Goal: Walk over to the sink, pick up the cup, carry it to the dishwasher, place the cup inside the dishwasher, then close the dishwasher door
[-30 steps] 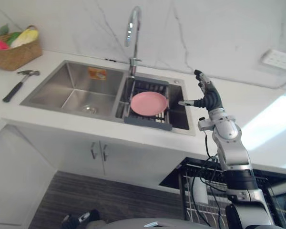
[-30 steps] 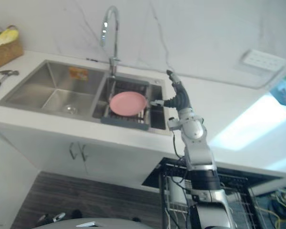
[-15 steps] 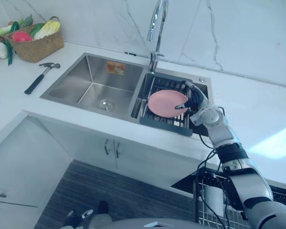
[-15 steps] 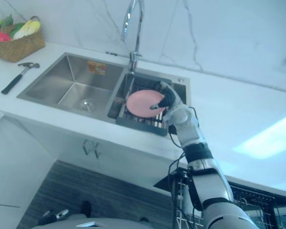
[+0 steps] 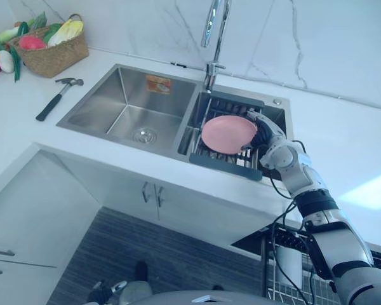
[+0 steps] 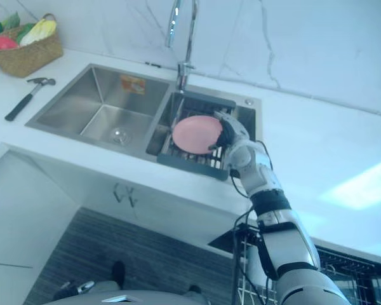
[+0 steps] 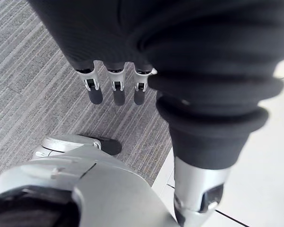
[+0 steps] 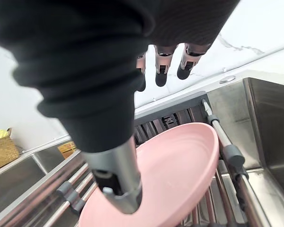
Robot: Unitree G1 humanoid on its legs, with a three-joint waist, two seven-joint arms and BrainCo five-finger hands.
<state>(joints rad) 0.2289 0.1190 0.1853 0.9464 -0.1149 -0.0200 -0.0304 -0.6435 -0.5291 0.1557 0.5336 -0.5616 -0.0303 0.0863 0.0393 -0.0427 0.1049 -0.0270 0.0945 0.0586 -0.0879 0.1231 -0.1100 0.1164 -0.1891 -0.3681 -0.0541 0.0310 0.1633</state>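
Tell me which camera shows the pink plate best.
The right wrist view: the pink plate is close and large, resting on the rack by the right hand. Both eye views show it small, in the right half of the sink.

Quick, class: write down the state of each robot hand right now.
Left robot hand: open, empty, over the floor.
Right robot hand: open at the plate, no grip on it yet.
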